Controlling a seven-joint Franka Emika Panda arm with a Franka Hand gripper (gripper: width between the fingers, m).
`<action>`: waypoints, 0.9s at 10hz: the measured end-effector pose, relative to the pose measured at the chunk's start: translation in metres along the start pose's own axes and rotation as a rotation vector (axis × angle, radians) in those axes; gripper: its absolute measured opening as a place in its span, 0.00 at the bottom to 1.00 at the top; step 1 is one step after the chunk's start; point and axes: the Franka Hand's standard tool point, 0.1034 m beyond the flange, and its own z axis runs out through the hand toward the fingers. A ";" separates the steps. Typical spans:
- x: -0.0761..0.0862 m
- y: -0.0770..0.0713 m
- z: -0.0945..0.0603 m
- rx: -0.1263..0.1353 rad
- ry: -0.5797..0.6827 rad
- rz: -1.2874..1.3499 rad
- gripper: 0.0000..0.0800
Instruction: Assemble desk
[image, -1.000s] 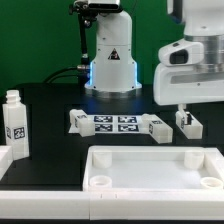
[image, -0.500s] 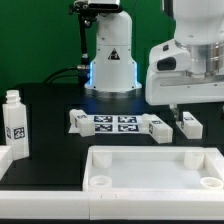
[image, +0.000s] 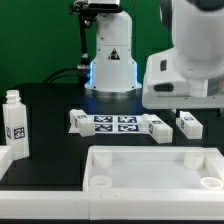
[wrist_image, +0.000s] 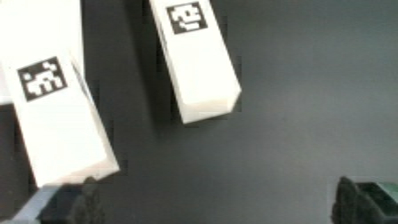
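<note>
Hovering above the worktop (wrist_image: 302, 120), the claw (wrist_image: 217, 205) has its fingers spread wide, nothing between them. One tagged peg leg (wrist_image: 199, 60) and a second leg (wrist_image: 54, 120) lie flat just ahead of its fingertips (wrist_image: 75, 202), nearer one finger than the other. Light, rigid and likely slick, each looks best pinched across its narrow sides at mid-length. The rimmed desk top (image: 150, 166) lies apart from the claw, nearer the exterior camera.

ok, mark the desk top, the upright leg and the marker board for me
desk top (image: 150, 155): exterior view, on its far rim.
upright leg (image: 15, 128): exterior view, on its tagged face.
marker board (image: 113, 123): exterior view, on its middle tags.
</note>
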 end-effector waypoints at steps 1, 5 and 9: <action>-0.004 0.001 0.006 -0.015 -0.104 0.035 0.81; 0.006 -0.003 0.005 -0.036 -0.142 0.047 0.81; -0.004 -0.021 0.027 -0.082 -0.136 -0.007 0.81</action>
